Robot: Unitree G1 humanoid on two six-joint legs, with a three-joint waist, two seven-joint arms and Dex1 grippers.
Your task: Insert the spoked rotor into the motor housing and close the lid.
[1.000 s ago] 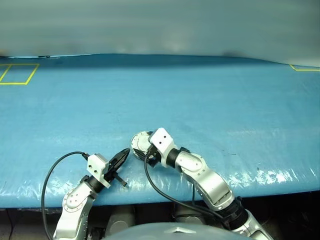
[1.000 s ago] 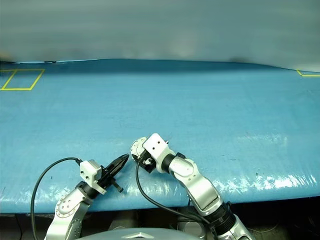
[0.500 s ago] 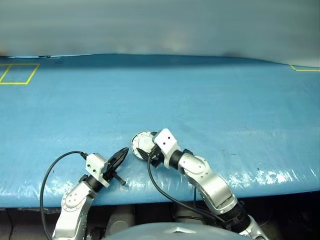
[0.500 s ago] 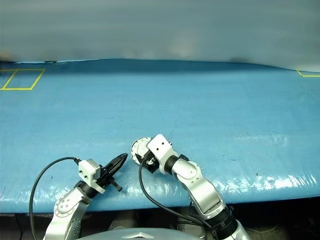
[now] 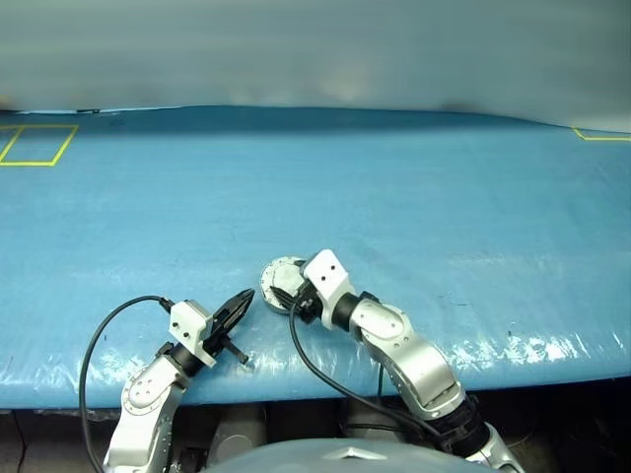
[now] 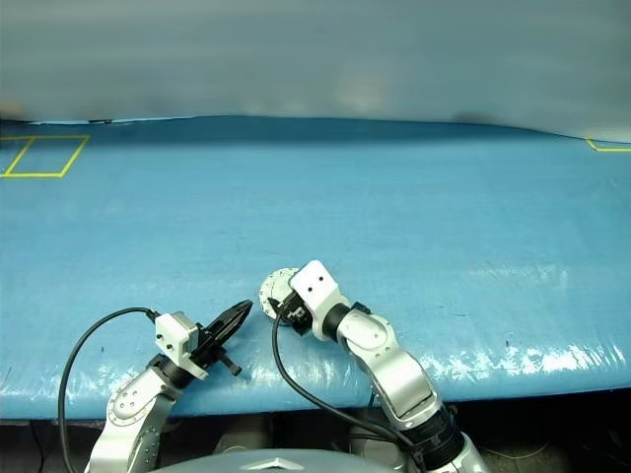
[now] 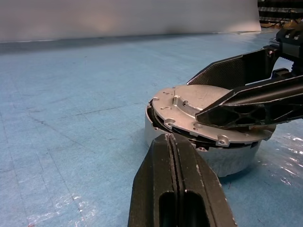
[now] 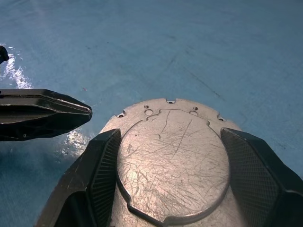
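Near the front edge of the blue table sits one motor housing, its one lid down on top but tilted, a dark gap showing — not fully seated. The right gripper straddles the lid, fingers spread to either side, gripping it by its edges. The left gripper, pressed shut and empty, points at the housing's rim. Squeezing unevenly could skid the housing or jam the lid crooked. The rotor, presumably inside, is hidden.

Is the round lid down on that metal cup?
Nearly: the lid lies over the motor housing, tilted, with a dark gap at its near edge.
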